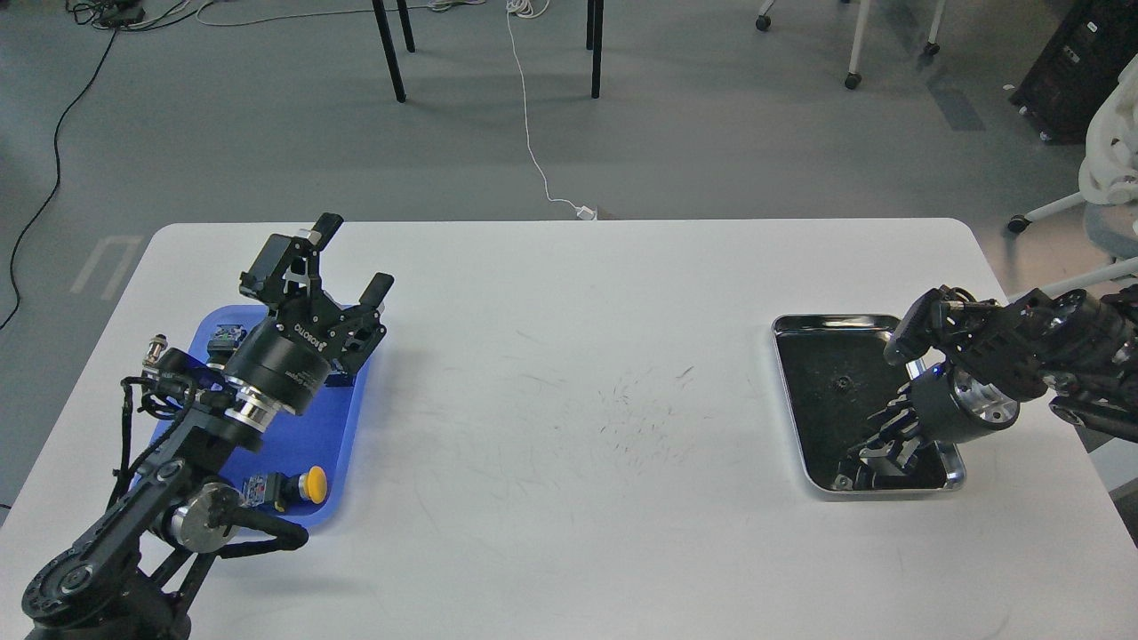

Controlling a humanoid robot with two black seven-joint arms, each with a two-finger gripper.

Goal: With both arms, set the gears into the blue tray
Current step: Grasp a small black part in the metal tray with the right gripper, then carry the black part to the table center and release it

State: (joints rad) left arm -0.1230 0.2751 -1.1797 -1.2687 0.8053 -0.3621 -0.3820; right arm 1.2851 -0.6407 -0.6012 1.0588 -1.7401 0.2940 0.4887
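- Head view, right side: your right gripper is down inside the steel tray, near its front edge, with the fingers pointing toward you and left. They are dark against the dark tray floor, so you cannot tell whether they are spread, pressed together, or pinching anything.
- Head view, the target: one small dark gear lies on the tray floor, apart from the right gripper, farther from you and slightly left of it. It looks round, so you likely have no long axis to line up with. Any other gears under the gripper are hidden.
- Head view, which arm: the right arm is much the nearer one to that gear; the left arm is well apart from it, across the bare middle of the tabletop.
- Head view, left side: your left gripper hangs above the far end of the blue tray, fingers spread wide with nothing between them.
- Head view, blue tray contents: you can see a yellow-capped push-button near the front; no gear is visible there, though the arm covers much of it.
- Judgement: reaching the gear probably means drawing the right gripper back toward the tray's centre.
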